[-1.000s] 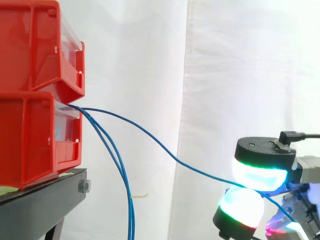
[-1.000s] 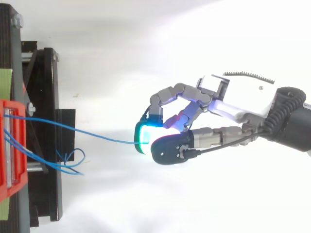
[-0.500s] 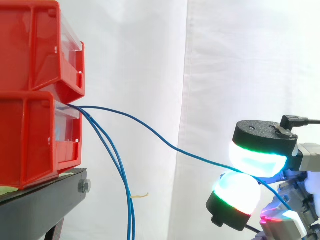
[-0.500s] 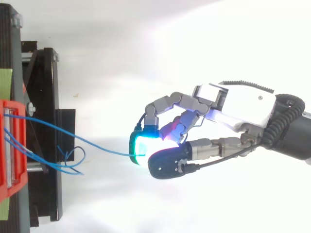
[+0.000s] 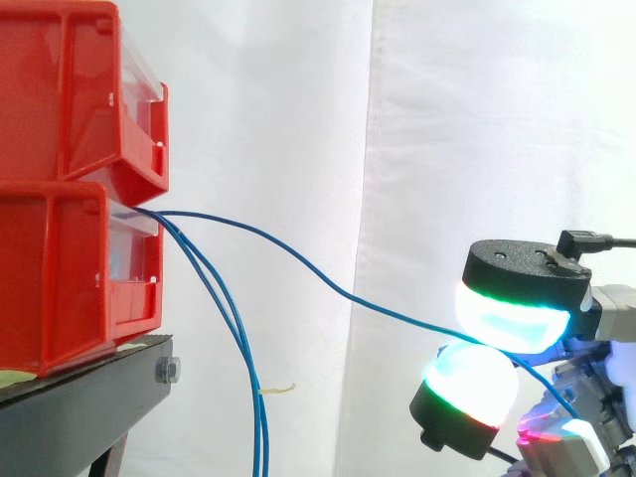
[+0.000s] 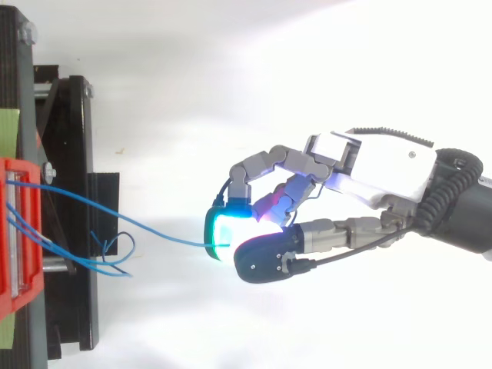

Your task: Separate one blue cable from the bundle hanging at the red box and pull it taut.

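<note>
One blue cable [image 5: 298,264] leaves the lower red box [image 5: 70,268] and runs in a sagging curve to my hand [image 6: 369,169], whose glowing fingertips [image 5: 512,318] pinch it. In the top view this cable [image 6: 131,225] also curves slackly from the red box [image 6: 19,231] to the pads [image 6: 223,231]. Two other blue cables [image 5: 243,368] hang straight down from the same box, apart from the held one. My hand sits to the right of the boxes, lower than the box opening.
A second red bin [image 5: 75,89] is stacked on top of the lower one. Both rest on a black stand [image 5: 89,402]. A white curtain [image 5: 447,129] forms the backdrop. Loose blue cable loops [image 6: 115,257] lie over the stand in the top view.
My hand moved slightly toward the boxes between one second and half a second ago, and the held cable sags more. Nothing has shifted since then.
</note>
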You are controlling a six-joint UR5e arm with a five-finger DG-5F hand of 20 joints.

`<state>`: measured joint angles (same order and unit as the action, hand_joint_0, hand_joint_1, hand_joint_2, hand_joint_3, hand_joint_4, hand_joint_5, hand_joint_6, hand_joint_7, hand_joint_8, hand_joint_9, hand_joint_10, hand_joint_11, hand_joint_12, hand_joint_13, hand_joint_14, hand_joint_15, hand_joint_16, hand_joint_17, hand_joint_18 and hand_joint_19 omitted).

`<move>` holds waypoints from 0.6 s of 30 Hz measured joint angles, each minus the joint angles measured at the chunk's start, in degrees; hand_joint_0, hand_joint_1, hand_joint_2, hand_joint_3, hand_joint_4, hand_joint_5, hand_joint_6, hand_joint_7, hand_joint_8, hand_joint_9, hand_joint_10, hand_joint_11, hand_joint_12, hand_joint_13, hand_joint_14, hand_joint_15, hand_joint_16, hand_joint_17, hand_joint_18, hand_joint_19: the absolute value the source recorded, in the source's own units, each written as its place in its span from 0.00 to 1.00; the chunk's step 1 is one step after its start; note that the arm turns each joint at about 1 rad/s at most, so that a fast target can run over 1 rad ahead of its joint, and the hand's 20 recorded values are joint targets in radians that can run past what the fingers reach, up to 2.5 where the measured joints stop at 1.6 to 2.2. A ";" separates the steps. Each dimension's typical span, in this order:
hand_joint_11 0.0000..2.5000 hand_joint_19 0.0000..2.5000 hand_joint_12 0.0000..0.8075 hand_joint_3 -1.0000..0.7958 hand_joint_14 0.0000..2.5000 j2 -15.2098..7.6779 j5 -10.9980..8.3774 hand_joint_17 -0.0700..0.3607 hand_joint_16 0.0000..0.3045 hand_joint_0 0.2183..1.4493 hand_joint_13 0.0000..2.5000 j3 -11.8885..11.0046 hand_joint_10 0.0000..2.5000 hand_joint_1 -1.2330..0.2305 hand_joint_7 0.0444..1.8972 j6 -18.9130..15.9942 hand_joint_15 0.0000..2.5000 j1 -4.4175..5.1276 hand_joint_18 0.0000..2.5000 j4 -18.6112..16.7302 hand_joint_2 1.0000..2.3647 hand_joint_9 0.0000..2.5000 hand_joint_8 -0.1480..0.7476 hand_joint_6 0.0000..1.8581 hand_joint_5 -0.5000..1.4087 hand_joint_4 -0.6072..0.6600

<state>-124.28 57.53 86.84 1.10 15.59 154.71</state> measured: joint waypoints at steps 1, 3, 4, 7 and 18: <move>0.39 0.24 0.44 0.43 0.01 0.00 0.01 0.36 0.13 0.42 0.37 0.00 0.01 0.30 0.63 0.01 0.23 0.01 0.33 0.00 0.01 0.49 0.49 0.47 0.16 0.32; 0.39 0.24 0.44 0.43 0.01 0.00 0.02 0.36 0.13 0.42 0.37 0.00 0.01 0.30 0.63 0.00 0.23 0.02 0.33 -0.01 0.01 0.49 0.49 0.47 0.16 0.32; 0.39 0.24 0.44 0.43 0.01 0.00 0.02 0.36 0.13 0.42 0.37 0.00 0.01 0.30 0.63 -0.01 0.23 0.01 0.33 -0.01 0.01 0.49 0.49 0.47 0.16 0.32; 0.39 0.24 0.44 0.43 0.01 0.00 0.03 0.36 0.13 0.42 0.37 0.00 0.01 0.30 0.63 0.00 0.23 0.01 0.33 0.00 0.01 0.49 0.49 0.47 0.16 0.32; 0.38 0.24 0.44 0.43 0.01 0.00 0.03 0.36 0.13 0.42 0.37 0.00 0.01 0.30 0.63 -0.02 0.23 -0.02 0.32 0.04 0.01 0.49 0.49 0.47 0.16 0.32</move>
<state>-124.28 57.57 86.84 1.08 15.57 154.75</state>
